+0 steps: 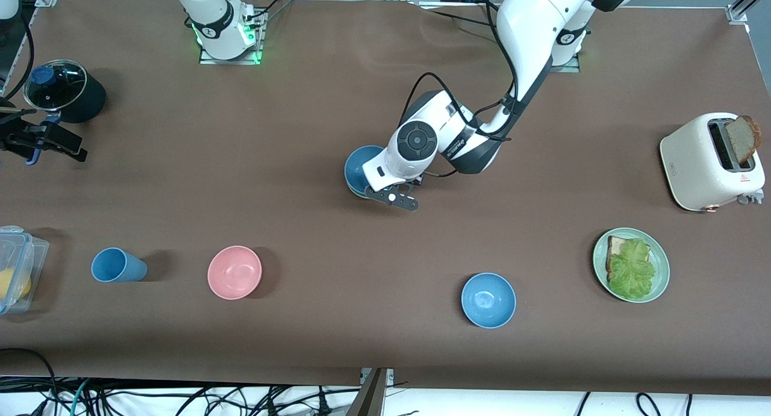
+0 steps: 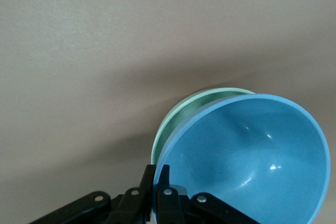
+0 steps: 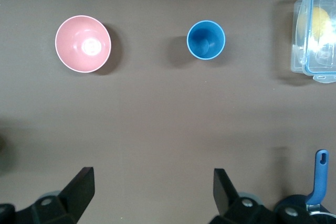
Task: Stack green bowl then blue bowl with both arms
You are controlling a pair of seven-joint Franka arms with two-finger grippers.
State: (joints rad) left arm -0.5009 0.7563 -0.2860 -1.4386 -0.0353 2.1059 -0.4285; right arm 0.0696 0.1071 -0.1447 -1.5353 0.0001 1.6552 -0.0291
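Blue, near edge: the spare blue bowl (image 1: 488, 300) sits closest to the front camera, untouched, with the green plate (image 1: 660, 279) of bread and lettuce a bit farther back toward my left arm's end.
Same row, other end: pink bowl (image 1: 234, 272), blue cup (image 1: 118, 265) and a clear lidded box (image 1: 23, 265), all toward my right arm's end.
Mid-table: my left gripper (image 1: 394, 197) is pinched tight on the rim of the blue bowl (image 2: 252, 161), holding it tilted right over the green bowl (image 2: 181, 119).
Green bowl spot: on the table under the blue one, only a mint sliver of rim showing in the left wrist view. From the front camera I can barely see it.
Right gripper: my right gripper (image 3: 152, 187) waits with fingers spread wide and nothing in them, over bare table at its own end.
Farthest back: toaster (image 1: 711, 161) with a slice poking out, and a black pot (image 1: 63, 93) with a glass lid.
What could go wrong: the blue bowl looks off-centre and tilted, so if I let go now I reckon it lands on the green rim and slides off or tips the stack.
Also: a rim pinch is sketchy, the bowl could swing.
Count: two blue bowls, one green, one pink, one cup, one plate, one toaster, one pot, one box.
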